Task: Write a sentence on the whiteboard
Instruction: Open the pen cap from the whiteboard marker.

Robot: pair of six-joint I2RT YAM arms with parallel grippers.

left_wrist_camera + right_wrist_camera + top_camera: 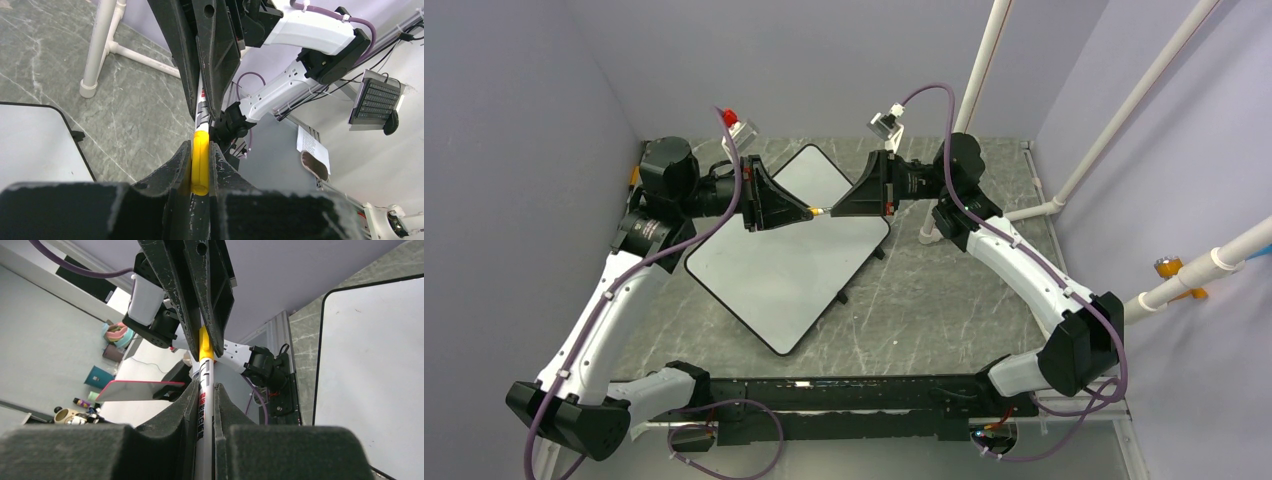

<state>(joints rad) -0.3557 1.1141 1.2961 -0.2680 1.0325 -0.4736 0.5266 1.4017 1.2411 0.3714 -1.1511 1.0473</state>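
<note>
While 1 rounded whiteboard is lying flat, left gripper and right gripper are clenching 1 slim yellow-capped marker.

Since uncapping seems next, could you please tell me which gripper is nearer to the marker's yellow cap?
Left. The left gripper is clamped on the yellow cap; the right gripper holds the white barrel just beyond it.

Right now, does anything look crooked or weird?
The whiteboard lies crooked, turned cornerwise on the table, and looks blank. Also unusual: one marker is gripped by both, left pincer on its yellow cap, right pincer on its white barrel.
</note>
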